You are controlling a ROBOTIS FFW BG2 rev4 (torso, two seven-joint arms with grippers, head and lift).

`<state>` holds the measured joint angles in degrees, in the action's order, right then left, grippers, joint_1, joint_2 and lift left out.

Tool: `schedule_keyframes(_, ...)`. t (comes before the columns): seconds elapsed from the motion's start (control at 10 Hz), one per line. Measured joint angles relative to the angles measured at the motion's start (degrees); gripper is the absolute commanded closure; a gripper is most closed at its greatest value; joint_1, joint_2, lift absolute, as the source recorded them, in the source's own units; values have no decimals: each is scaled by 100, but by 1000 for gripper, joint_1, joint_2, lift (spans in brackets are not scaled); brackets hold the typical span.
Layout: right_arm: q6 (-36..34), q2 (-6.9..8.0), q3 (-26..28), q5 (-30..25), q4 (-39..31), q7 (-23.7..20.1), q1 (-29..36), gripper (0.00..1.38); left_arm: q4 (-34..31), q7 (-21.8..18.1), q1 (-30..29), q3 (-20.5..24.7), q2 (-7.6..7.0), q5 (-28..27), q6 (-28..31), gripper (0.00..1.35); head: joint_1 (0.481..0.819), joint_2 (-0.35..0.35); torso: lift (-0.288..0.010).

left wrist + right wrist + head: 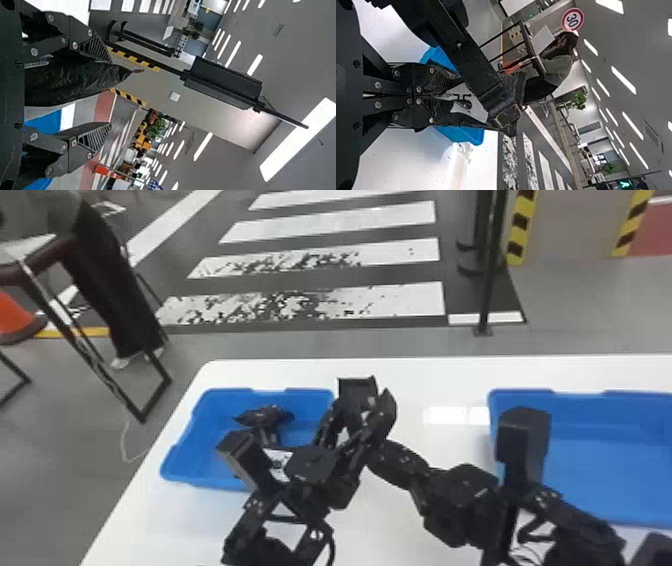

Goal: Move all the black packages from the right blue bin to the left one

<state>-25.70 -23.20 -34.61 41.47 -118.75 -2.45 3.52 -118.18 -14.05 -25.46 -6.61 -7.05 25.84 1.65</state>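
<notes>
Above the white surface [415, 380], the left gripper [350, 425] has its fingers apart, with a black package [75, 83] between them, against one finger. The right gripper's [387, 450] fingers are together. Another black package [265, 416] shows at the left blue bin [185, 476], near the surface's far left corner.
</notes>
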Motion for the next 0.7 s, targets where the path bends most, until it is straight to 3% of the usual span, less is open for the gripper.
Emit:
schedule_keyframes(0.3, 102, 0, -1, 16, 35, -17, 3, 1191, -226, 177, -146, 114, 24, -90, 247, 1220, 695, 273, -132)
schedule_keyframes(0.4, 139, 5, -1, 22, 52, -20, 2, 1156, -260, 221, -179, 129, 30, -96, 247, 1220, 695, 276, -132)
schedule_keyframes(0.5, 182, 17, -1, 54, 116, -87, -16, 1024, -276, 284, -179, 146, 29, -106, 225, 1220, 695, 280, -132)
schedule_keyframes(0.7, 561, 74, 85, 168, 484, -370, -67, 1026, -198, 539, 23, 445, -9, -446, 272, 1220, 695, 303, -132)
